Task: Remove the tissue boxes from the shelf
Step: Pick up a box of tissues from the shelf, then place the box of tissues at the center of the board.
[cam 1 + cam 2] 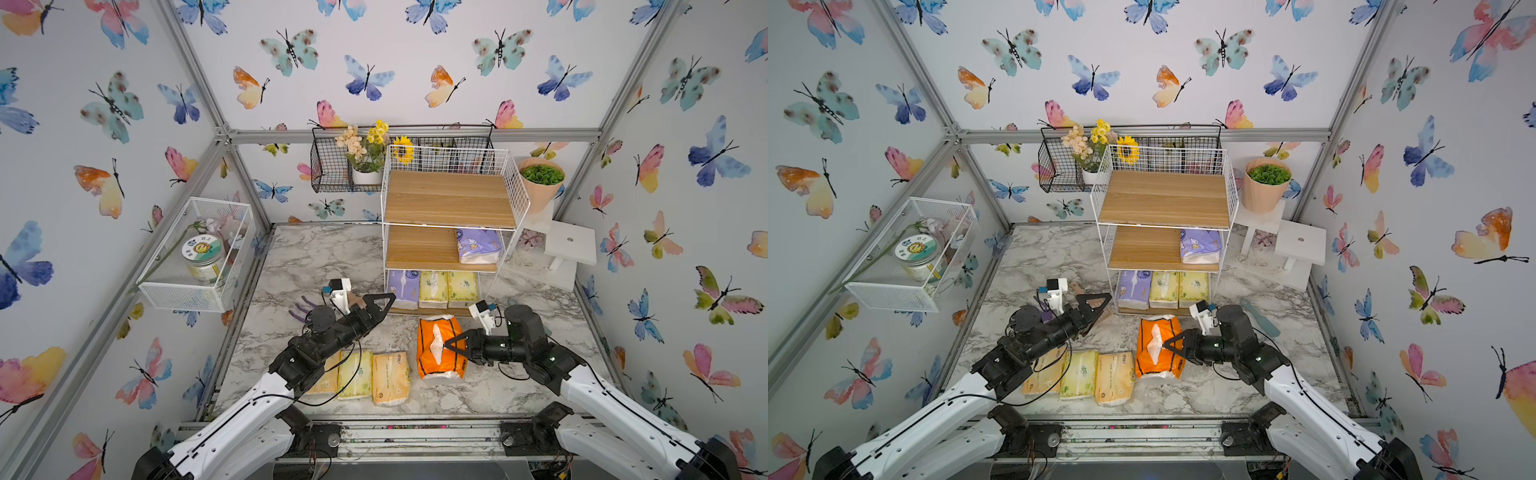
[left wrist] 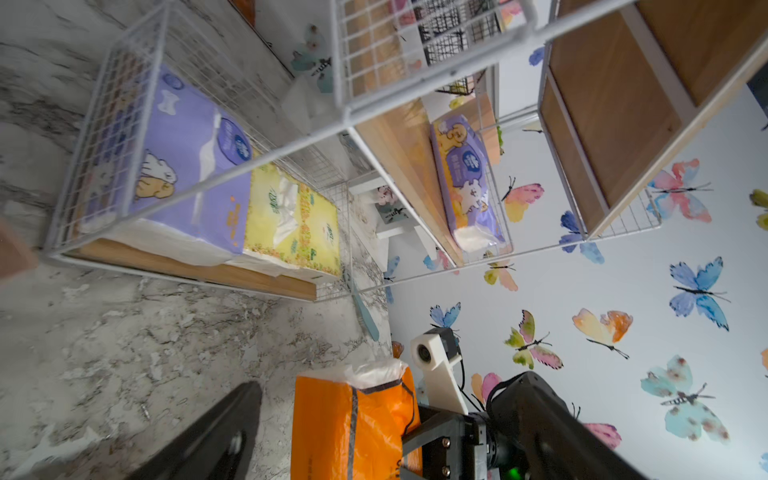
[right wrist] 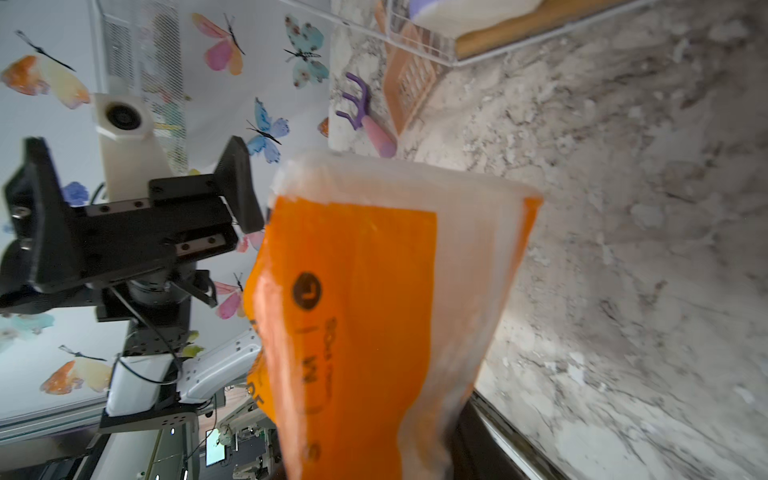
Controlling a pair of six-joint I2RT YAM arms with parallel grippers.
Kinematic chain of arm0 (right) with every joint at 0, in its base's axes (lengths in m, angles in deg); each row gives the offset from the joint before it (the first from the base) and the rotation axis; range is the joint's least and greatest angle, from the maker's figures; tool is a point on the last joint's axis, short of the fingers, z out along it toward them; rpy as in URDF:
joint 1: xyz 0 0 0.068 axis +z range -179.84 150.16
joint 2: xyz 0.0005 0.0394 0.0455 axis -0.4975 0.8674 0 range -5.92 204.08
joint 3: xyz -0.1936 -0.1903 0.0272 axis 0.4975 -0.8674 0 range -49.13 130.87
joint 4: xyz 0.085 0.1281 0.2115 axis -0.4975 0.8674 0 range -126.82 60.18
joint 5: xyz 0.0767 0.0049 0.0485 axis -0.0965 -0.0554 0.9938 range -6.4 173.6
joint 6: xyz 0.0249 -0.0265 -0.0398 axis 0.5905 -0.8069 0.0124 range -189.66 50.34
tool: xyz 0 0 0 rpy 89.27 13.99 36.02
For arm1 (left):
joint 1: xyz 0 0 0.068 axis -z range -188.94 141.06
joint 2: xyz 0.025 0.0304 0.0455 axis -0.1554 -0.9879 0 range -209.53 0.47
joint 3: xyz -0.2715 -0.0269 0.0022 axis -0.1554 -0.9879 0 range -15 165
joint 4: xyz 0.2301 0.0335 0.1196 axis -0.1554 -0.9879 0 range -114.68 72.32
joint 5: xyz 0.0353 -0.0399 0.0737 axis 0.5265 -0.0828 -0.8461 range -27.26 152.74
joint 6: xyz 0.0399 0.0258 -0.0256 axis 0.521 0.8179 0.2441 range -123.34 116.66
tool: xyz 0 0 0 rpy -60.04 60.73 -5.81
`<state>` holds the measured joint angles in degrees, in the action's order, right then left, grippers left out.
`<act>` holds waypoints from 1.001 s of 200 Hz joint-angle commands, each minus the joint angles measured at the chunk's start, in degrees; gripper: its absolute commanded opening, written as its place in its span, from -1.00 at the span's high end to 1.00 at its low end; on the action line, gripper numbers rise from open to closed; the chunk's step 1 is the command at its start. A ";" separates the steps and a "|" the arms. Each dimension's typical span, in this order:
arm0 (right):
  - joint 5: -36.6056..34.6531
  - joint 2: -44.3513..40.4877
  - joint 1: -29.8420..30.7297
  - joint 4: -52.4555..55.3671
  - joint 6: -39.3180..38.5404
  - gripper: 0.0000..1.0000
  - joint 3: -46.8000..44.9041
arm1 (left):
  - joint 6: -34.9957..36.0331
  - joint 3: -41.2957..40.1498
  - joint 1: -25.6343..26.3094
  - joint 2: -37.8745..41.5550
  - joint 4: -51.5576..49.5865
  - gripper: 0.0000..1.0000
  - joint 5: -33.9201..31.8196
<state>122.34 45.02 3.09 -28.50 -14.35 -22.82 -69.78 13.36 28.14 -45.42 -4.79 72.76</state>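
Marble desk [image 1: 311,257] is carrying three packs [image 1: 355,380] now, lying along its front edge, while the orange pack [image 1: 432,365] is up in the air, held by the right pincer [image 1: 451,345] just before the shelf [image 1: 449,199]. Meanwhile the left pincer [image 1: 380,303] is hanging wide open. Another four packs [image 1: 478,245] are waiting on its lower tiers.

1. Bright, even light; soft shadows under the tall white wire-grid shelf with wooden boards [image 1: 451,199].
2. Fisheye bending grows away from the shelf.
3. Wrist views look smeared, perhaps motion blur.
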 commanded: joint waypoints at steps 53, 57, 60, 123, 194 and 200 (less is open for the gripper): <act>0.60 11.50 0.11 -14.73 0.94 0.30 -7.52 | -5.08 -0.89 -0.87 3.44 -7.61 -0.99 -11.71; 0.72 11.94 0.16 -14.69 0.50 0.30 -7.50 | -5.18 -0.94 -0.87 3.51 -7.61 -0.99 -11.74; 0.70 12.20 0.20 -14.68 0.33 0.30 -7.50 | -5.27 -0.97 -0.87 3.52 -7.61 -0.99 -11.77; -1.74 22.30 5.73 -27.96 4.37 0.31 -7.70 | -6.90 -1.43 -0.96 2.48 -7.52 -0.99 -11.19; -22.41 13.43 10.40 -0.91 0.41 -0.62 -1.68 | -8.28 -2.22 -0.96 3.12 -7.61 -0.98 -12.33; -23.28 11.66 10.40 1.91 0.08 -0.63 -1.61 | -8.40 -2.36 -0.95 3.17 -7.55 -0.98 -12.48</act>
<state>109.93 62.74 13.39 -42.16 -11.81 -26.58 -77.60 12.05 27.49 -42.97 -11.98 62.51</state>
